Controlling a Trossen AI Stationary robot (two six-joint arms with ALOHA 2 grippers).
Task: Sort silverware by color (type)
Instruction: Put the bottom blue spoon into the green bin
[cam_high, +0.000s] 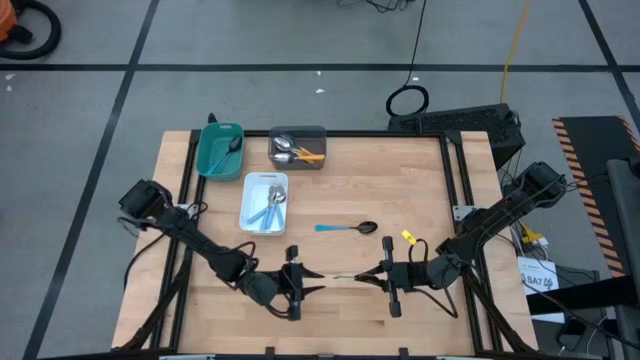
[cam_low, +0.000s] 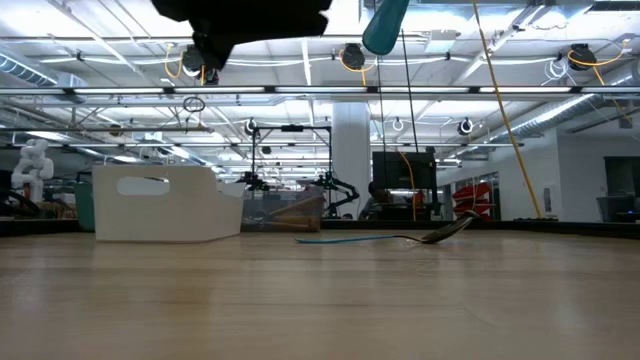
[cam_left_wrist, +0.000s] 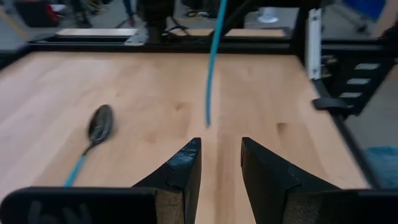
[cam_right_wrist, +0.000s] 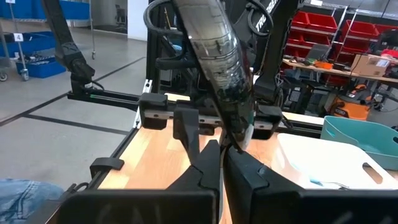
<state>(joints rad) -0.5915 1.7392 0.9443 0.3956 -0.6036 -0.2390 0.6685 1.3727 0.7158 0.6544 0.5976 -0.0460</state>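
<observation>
My right gripper (cam_right_wrist: 222, 155) is at the table's near middle (cam_high: 368, 277), shut on a spoon with a shiny silver bowl (cam_right_wrist: 217, 56) and a light-blue handle (cam_left_wrist: 212, 62). The handle points at my left gripper (cam_left_wrist: 221, 158), which faces it, open, a short way off (cam_high: 318, 279). A second spoon (cam_high: 347, 228), with a blue handle and a black bowl, lies flat on the table beyond both grippers; the left wrist view also shows this second spoon (cam_left_wrist: 96, 127). My right gripper pinches the spoon between its two fingers where the silver bowl narrows into the handle (cam_right_wrist: 239, 142). It comes level from the table's right. The bowl stands back toward the wrist and the handle's free end (cam_left_wrist: 208, 118) sticks out toward the left gripper, lifted clear of the table.
Three trays stand toward the far left: a teal tray (cam_high: 212, 150) with a black-bowled spoon, a grey tray (cam_high: 312, 133) with silver spoons, some orange-handled, and a white tray (cam_high: 252, 195) with blue-handled spoons. Bare wood lies around the grippers. A black frame edges the table.
</observation>
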